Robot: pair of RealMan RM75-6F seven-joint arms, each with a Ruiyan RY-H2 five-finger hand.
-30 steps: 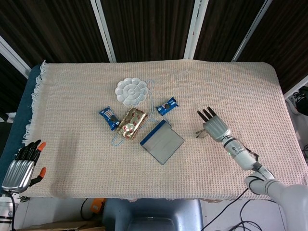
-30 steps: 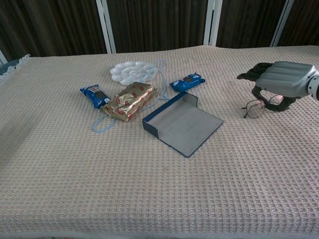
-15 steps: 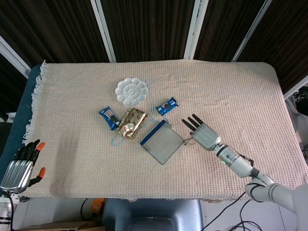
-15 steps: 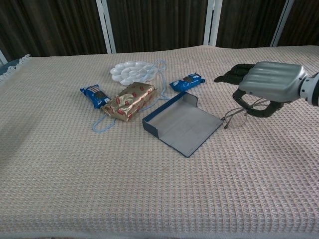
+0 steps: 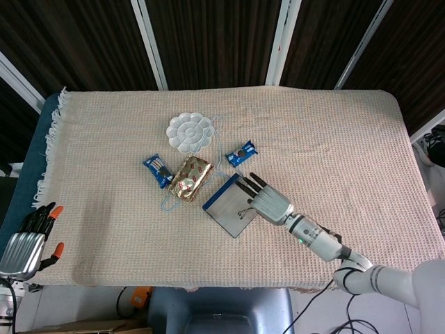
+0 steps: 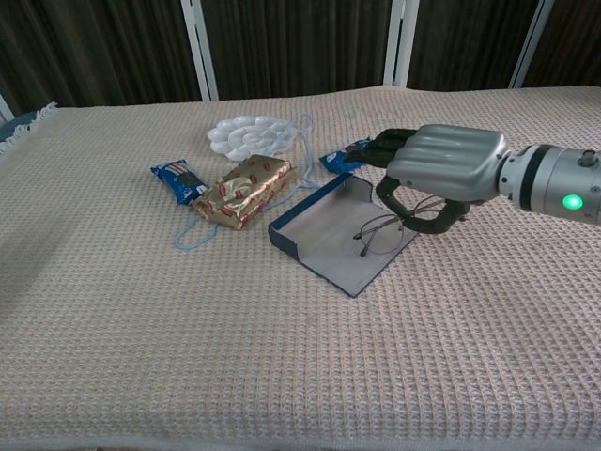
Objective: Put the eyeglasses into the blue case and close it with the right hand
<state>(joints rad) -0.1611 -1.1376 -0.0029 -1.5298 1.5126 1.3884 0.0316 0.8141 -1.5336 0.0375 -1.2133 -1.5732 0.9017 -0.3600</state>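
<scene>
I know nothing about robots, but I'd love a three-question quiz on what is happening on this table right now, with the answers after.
1. True or false: the blue case lies open on the cloth.
2. Which hand holds the eyeglasses? A) left hand B) right hand C) neither
3. Fill in: the gold-wrapped packet lies between the case and a small blue ______.

Key
1. True: its grey inside faces up.
2. B: the right hand holds them just above the case's open flap, while the left hand sits off the cloth's left edge in the head view, holding nothing.
3. snack packet.
</scene>
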